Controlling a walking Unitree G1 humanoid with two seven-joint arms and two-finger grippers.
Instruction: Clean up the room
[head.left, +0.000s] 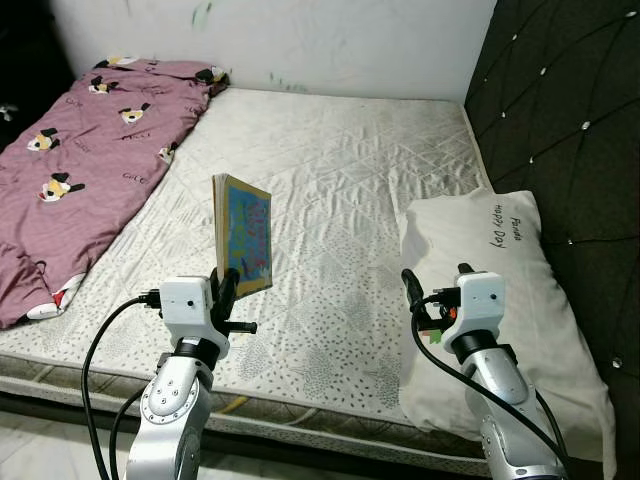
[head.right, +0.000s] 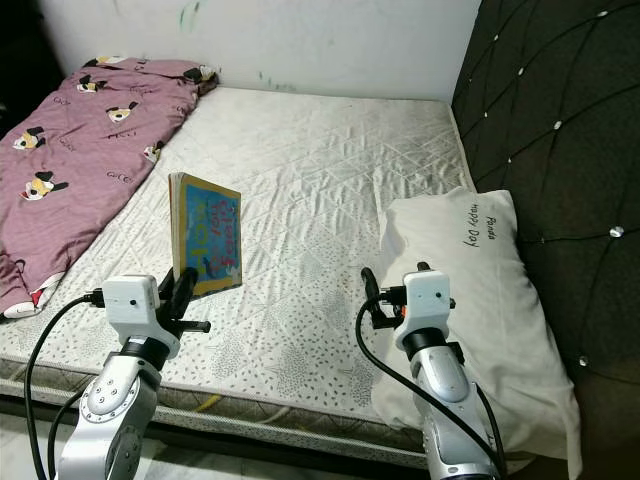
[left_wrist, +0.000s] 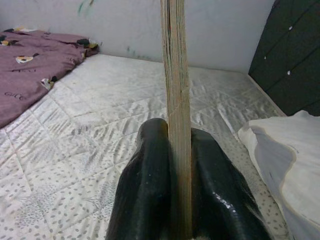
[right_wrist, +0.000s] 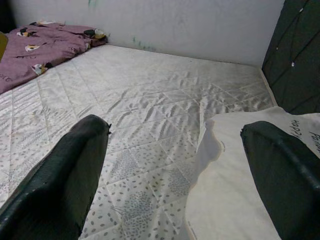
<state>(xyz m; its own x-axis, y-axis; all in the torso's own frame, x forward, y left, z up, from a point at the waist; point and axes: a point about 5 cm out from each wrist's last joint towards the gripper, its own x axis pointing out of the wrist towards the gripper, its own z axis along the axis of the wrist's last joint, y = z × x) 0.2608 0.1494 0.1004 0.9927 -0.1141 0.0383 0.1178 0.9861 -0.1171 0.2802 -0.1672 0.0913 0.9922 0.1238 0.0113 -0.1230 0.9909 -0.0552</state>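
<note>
A thin book (head.left: 244, 232) with a bright blue picture cover stands upright above the near part of the mattress (head.left: 340, 170), held by its lower edge. My left gripper (head.left: 226, 285) is shut on it; in the left wrist view both black fingers (left_wrist: 150, 190) clamp the page edges (left_wrist: 176, 100). My right gripper (head.left: 437, 285) hangs open over the near end of the white pillow (head.left: 500, 300), and its fingers (right_wrist: 65, 175) are spread wide with nothing between them.
A maroon blanket (head.left: 80, 150) with cartoon dogs lies along the left side of the bed. A dark padded headboard (head.left: 570, 110) runs down the right side, and a white wall (head.left: 300, 40) stands at the far end. The mattress front edge (head.left: 300, 425) lies below my arms.
</note>
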